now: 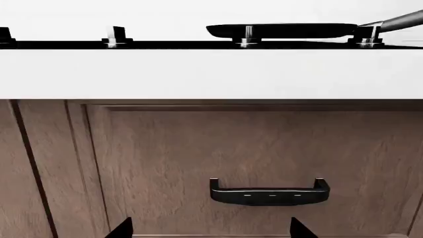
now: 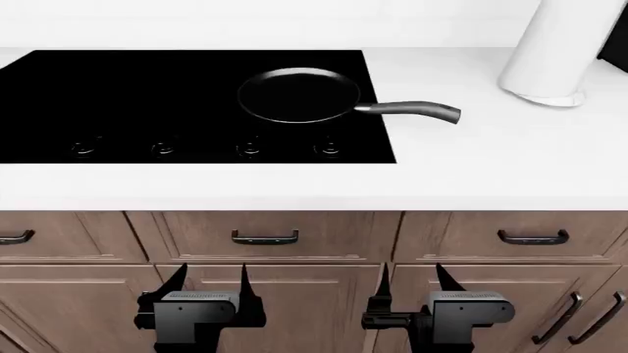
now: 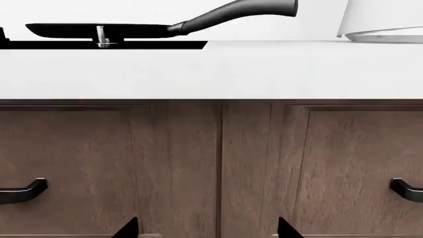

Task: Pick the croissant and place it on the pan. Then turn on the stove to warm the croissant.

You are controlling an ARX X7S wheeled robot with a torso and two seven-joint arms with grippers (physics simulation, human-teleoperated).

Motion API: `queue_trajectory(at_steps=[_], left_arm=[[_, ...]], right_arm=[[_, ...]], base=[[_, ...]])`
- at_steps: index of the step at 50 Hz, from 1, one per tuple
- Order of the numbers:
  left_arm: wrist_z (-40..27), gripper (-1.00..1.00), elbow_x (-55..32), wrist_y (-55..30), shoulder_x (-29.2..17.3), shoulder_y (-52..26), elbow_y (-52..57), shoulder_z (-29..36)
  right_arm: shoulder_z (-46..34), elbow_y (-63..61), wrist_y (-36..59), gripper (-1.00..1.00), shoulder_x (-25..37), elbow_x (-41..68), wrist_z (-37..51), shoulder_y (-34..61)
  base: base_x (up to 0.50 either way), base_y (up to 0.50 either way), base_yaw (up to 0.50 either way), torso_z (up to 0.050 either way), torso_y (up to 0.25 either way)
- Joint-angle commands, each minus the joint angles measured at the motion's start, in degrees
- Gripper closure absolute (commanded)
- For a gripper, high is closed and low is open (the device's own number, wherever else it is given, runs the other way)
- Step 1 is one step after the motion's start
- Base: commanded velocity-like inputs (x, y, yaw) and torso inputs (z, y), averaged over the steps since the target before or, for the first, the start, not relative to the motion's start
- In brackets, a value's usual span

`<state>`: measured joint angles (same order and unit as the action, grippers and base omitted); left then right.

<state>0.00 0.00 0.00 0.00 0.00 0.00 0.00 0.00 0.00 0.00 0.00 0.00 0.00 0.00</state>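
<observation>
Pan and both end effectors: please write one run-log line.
pan: empty, on stove | croissant: unseen | left end effector: open | right end effector: open

stove [image 2: 147, 95]: left edge cut off | white cylinder [image 2: 559, 51]: top cut off

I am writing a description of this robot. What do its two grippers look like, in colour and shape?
In the head view, the left gripper and right gripper look alike: each has a boxy grey body with a finely ribbed top panel, set on black parts, and two thin, pointed black fingers. No cables or markings are visible.
</observation>
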Motion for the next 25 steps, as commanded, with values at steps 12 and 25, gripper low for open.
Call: queue_trajectory(at_steps=[12,25], left_arm=[[1.2,-1.00,-6.6,25.4,-4.0,8.8,-13.9,-1.1],[-0.2,-1.00,-6.2,25.5,-4.8,8.5,-15.2,0.0]], right_arm=[[-3.4,1.1,1.5,-1.00,2.8,2.7,2.8,1.0],[-4.5,1.1,0.4,-1.00,4.2,4.0,4.0,0.1]], base=[[0.00,0.21,0.00,0.000,0.000],[0.00,0.50,0.00,0.000,0.000]])
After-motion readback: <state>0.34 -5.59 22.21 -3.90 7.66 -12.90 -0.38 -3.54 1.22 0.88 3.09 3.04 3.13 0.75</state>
